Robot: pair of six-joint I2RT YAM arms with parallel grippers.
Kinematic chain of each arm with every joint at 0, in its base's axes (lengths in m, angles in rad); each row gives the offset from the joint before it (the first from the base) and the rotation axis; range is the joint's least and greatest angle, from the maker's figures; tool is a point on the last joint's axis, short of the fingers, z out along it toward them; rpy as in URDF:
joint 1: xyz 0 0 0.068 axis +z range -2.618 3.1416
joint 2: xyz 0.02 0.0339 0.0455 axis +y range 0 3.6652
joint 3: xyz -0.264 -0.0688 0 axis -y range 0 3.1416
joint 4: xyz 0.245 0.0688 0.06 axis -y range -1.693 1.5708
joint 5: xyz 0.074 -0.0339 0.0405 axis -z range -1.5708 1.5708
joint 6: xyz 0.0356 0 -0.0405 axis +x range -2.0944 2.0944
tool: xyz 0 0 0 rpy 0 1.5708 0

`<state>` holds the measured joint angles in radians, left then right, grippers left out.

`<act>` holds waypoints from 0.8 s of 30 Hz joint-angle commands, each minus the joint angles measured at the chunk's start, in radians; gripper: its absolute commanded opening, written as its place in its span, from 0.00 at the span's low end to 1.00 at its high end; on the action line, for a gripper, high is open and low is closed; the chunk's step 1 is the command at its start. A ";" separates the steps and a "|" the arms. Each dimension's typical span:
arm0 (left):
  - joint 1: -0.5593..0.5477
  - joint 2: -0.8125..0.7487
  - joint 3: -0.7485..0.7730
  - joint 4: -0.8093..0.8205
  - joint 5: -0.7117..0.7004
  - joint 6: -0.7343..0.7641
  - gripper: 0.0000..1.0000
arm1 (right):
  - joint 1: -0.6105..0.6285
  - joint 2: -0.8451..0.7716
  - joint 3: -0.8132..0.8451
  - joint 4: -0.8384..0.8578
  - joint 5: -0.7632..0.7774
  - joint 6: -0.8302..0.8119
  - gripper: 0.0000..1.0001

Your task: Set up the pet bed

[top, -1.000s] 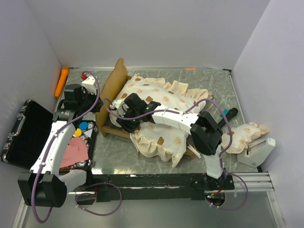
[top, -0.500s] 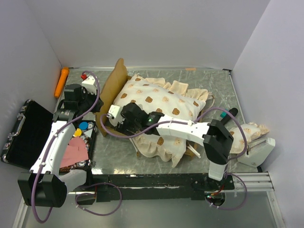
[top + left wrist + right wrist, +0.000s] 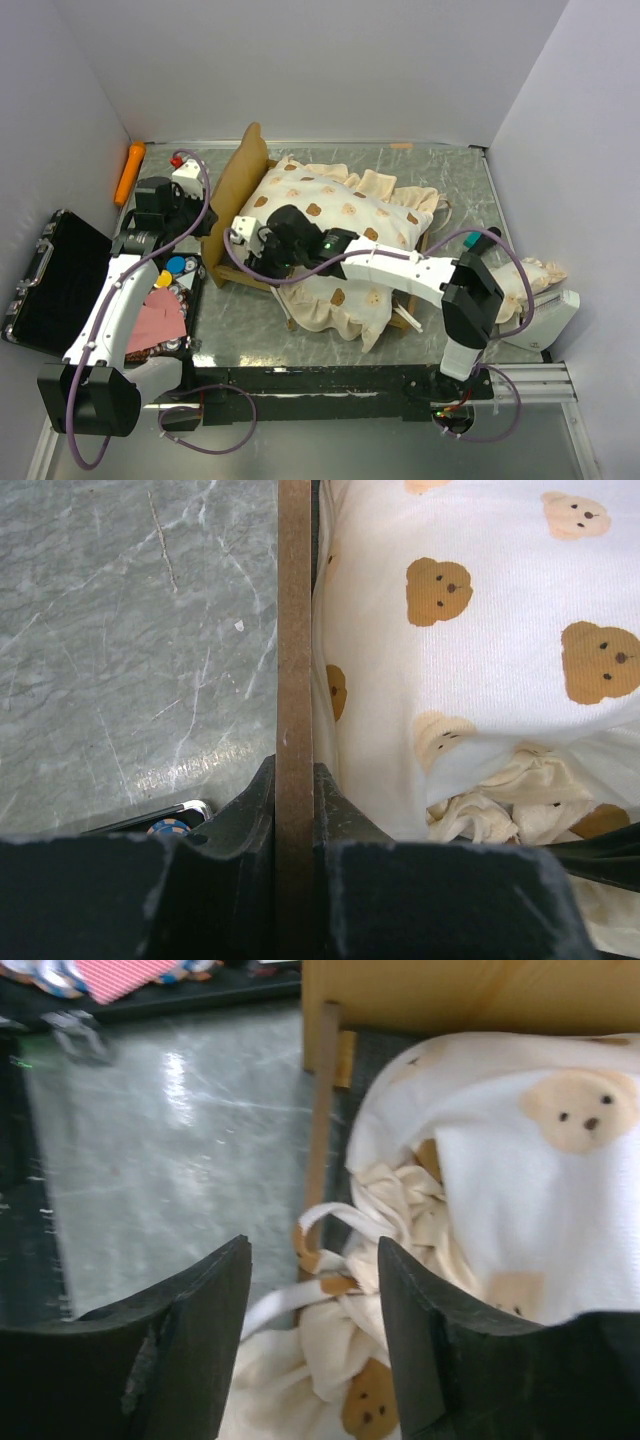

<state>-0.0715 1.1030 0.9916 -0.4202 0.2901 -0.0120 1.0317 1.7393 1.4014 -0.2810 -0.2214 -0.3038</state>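
Top external: worktop [image 3: 450,165] carries pet bed [image 3: 345,208] left of centre, toward far edge. Headboard [image 3: 294,630] clamped in left claw [image 3: 295,780], likely steadying. Right claw [image 3: 315,1260] apart over bunched mattress ruffle [image 3: 385,1210] at side rail [image 3: 321,1110]. Step: seating mattress. Next, probably tuck ruffle inside rail.

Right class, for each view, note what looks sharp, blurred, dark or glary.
Top view: evenly lit, sharp, faint sheen on the table. Left wrist view: mattress crisp; left end effector clamping the headboard is underexposed. Right wrist view: soft throughout, glare on the table.
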 commanded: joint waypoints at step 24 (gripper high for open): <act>-0.011 -0.003 -0.019 0.067 0.156 -0.158 0.01 | -0.099 0.317 0.209 -0.032 -0.217 0.161 0.00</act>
<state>-0.0715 1.1023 0.9913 -0.4194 0.2901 -0.0116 0.9417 1.9556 1.5234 -0.2756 -0.4301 -0.1459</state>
